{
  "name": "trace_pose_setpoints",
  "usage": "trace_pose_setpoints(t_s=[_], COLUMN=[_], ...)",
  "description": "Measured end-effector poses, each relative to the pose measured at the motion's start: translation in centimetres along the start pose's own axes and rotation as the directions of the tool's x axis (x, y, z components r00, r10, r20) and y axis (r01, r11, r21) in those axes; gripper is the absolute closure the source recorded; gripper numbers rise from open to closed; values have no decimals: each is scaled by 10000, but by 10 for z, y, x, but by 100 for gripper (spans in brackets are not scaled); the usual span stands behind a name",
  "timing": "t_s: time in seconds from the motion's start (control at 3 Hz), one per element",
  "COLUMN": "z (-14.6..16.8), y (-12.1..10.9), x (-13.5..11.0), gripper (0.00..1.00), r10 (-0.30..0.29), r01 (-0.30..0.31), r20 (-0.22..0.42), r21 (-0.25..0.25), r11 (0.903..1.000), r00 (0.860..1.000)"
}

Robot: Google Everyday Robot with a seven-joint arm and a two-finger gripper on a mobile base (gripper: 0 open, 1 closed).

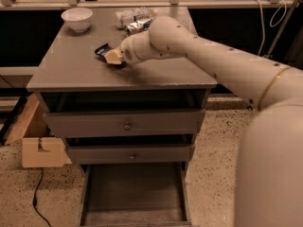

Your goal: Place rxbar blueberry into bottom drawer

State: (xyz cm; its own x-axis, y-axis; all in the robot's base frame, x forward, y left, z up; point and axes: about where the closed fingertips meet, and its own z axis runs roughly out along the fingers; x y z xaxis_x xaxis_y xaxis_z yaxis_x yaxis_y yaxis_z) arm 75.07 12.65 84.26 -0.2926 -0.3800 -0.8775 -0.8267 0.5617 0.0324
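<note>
The rxbar blueberry point(102, 49) is a small dark navy wrapper on the grey cabinet top, left of centre. My gripper point(112, 56) reaches in from the right and sits right on the bar's right end, its tan fingers covering part of the wrapper. The bottom drawer point(135, 193) stands pulled open at the foot of the cabinet, showing a plain grey floor with nothing in it.
A white bowl point(76, 19) stands at the back left of the cabinet top point(71, 72). Crinkled silvery foil packets point(134, 19) lie at the back centre, behind my arm. A cardboard box point(41, 151) and a black cable point(35, 197) are on the floor to the left.
</note>
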Motion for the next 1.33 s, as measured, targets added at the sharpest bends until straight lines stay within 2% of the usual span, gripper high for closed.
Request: trace_pose_setpoints(t_s=[0.33, 0.67, 1.0, 1.33], z=[-57, -125, -125, -126], y=[10, 10, 10, 63], x=[0, 18, 18, 30], gripper=[100, 100, 100, 100], r10=[-200, -647, -648, -1664], r01=[218, 676, 679, 1729], r20=[853, 1289, 1288, 558], r21=[-202, -186, -198, -1462], r11=[9996, 9975, 9975, 9740], r00=[9962, 9896, 9896, 9845])
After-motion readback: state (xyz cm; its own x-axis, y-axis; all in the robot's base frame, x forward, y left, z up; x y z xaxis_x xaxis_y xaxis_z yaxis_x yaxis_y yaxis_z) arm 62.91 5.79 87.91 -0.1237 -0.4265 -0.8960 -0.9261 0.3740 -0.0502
